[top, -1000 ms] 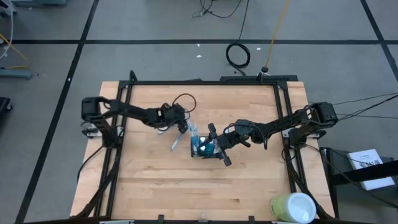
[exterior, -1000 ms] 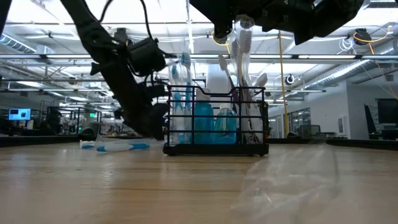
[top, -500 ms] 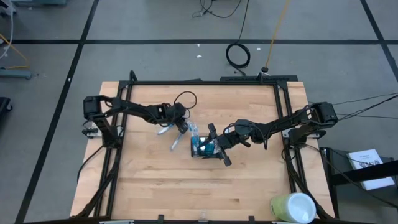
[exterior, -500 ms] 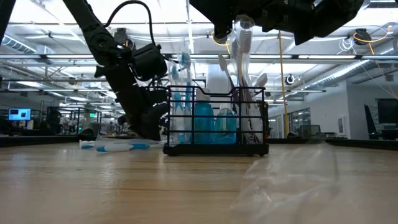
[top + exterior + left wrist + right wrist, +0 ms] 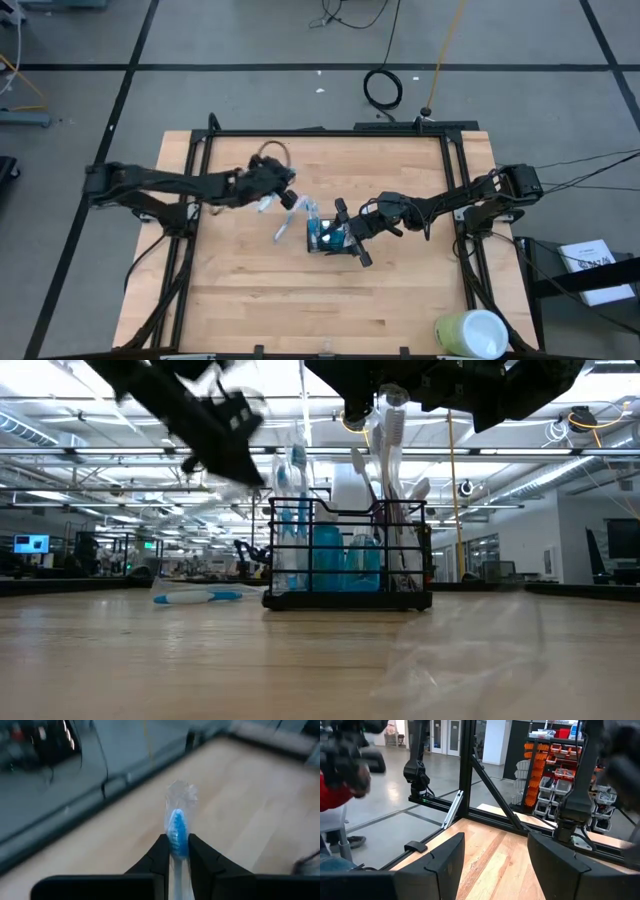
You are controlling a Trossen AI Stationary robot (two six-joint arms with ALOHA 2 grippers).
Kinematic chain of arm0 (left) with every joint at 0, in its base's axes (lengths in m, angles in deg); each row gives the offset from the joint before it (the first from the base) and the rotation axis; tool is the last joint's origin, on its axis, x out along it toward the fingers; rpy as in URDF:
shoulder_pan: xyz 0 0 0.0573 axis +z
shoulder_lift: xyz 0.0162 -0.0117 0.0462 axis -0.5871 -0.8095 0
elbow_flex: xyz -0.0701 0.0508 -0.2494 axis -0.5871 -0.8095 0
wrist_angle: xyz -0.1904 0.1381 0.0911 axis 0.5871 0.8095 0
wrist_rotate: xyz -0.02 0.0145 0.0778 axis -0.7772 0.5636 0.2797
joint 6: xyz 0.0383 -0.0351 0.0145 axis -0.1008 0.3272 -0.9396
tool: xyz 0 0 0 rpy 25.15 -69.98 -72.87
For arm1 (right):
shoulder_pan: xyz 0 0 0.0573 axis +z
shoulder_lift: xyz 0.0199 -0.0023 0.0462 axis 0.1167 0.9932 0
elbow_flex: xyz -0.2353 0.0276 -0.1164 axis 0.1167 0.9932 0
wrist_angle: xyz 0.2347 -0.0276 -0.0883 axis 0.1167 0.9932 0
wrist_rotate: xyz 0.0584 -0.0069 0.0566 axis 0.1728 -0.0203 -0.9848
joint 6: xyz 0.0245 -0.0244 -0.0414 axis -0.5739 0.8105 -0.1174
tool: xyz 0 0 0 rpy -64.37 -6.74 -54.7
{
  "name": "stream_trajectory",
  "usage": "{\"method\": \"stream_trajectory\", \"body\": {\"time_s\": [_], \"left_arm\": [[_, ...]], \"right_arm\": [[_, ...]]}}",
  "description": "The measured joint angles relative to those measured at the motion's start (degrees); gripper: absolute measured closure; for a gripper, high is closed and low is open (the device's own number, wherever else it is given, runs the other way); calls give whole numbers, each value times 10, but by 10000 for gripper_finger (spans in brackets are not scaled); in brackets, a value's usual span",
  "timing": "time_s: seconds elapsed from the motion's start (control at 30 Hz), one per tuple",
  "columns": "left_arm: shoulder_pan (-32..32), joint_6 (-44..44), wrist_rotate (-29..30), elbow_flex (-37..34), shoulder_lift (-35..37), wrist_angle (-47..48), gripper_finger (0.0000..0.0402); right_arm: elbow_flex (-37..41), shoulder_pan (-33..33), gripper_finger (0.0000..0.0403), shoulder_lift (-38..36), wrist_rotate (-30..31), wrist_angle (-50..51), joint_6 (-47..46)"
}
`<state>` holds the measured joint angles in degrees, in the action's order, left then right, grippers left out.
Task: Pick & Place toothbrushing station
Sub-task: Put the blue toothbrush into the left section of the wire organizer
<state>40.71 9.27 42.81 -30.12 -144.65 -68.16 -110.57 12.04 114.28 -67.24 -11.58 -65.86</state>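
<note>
The toothbrushing station point(image 5: 330, 238), a small black wire holder, stands upright near the middle of the wooden worktop point(image 5: 240, 290), filled with toothbrushes and blue bottles point(image 5: 328, 558). The left tool point(image 5: 175, 851) is raised above the worktop, off to the holder's left, and is clenched on a blue-and-clear toothbrush point(image 5: 176, 827) that sticks out between its fingers. The right tool point(image 5: 348, 232) sits over the holder's right side with its fingers point(image 5: 445, 862) spread wide, gripping nothing. Another toothbrush point(image 5: 196, 597) lies flat on the worktop just beside the holder.
</note>
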Motion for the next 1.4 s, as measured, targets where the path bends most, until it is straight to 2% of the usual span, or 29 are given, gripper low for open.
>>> {"method": "stream_trajectory", "body": {"time_s": [0.07,0.13,0.27,0.37,0.43,0.5,0.6,0.77,0.93,1.03,1.4], "left_arm": [[-35,-9,38,-4,44,-20,362],[-75,-29,61,-26,84,-82,362],[-154,-117,79,-111,121,-322,362],[-199,-192,77,-191,115,-555,362],[-212,-206,68,-231,91,-692,362],[-216,-207,51,-262,59,-789,362],[-218,-204,21,-265,9,-901,362],[-213,-229,-2,-211,-89,-923,362],[-204,-259,-50,-130,-162,-928,362],[-202,-264,-57,-97,-193,-928,362],[-202,-252,-23,-79,-287,-928,362]], "right_arm": [[0,0,192,0,0,0,0],[0,0,192,0,0,0,0],[0,0,192,0,0,0,0],[0,0,192,0,0,0,0],[0,0,192,0,0,0,0],[0,0,192,0,0,0,0],[0,0,192,0,0,0,0],[0,0,192,0,0,0,0],[0,0,192,0,0,0,0],[0,0,192,0,0,0,0],[0,0,192,0,0,0,0]]}}
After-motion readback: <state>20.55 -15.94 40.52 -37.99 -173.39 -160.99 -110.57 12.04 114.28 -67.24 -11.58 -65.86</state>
